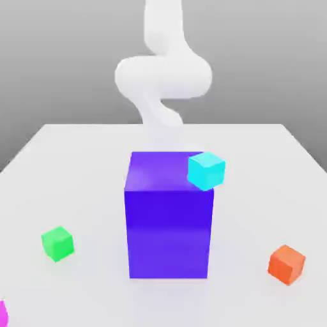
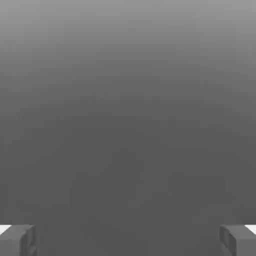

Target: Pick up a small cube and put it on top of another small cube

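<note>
four small cubes (image 1: 57, 243), one big block (image 1: 168, 217); end effector (image 2: 128, 240) spread wide, holding nothing.

place: simulated test bench | signs: bare white table (image 1: 76, 159), featureless grey backdrop, flat-coloured blocks around a purple-blue block (image 1: 167, 223) at centre

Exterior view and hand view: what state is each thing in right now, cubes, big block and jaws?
Magenta cube: on the table at the frame's lower left edge, mostly cut off, not picked up.
Green cube: on the table, nothing on top.
Cyan cube: on top of the block, at its right front corner.
Orange cube: on the table, alone.
Purple-blue block: upright on the table.
Gripper: jaws wide open, empty.
</note>
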Motion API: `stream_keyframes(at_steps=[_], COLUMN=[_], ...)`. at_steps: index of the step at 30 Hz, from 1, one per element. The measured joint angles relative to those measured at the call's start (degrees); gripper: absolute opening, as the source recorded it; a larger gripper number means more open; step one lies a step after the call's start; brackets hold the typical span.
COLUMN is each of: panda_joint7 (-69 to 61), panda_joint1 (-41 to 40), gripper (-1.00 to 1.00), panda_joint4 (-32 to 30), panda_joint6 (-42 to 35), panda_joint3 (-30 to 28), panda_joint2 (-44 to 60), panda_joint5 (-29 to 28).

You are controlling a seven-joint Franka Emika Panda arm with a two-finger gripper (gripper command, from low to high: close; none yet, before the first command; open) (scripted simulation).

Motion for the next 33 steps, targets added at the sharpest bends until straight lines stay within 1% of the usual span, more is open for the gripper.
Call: stream_keyframes(at_steps=[10, 19, 25, 33], panda_joint7=[15.53, 28.27, 35.01, 41.01], panda_joint1=[-8.96, -14.94, -17.88, -22.05], gripper=[0.00, 0.00, 0.00, 0.00], panda_joint4=[3.65, 6.88, 9.02, 12.02], panda_joint6=[4.24, 8.02, 10.58, 14.67], panda_joint3=[-0.01, -2.96, -4.92, -6.81], panda_joint2=[21.14, 39.82, 52.29, 68.98], panda_joint5=[-2.02, -2.38, -0.07, 6.05])
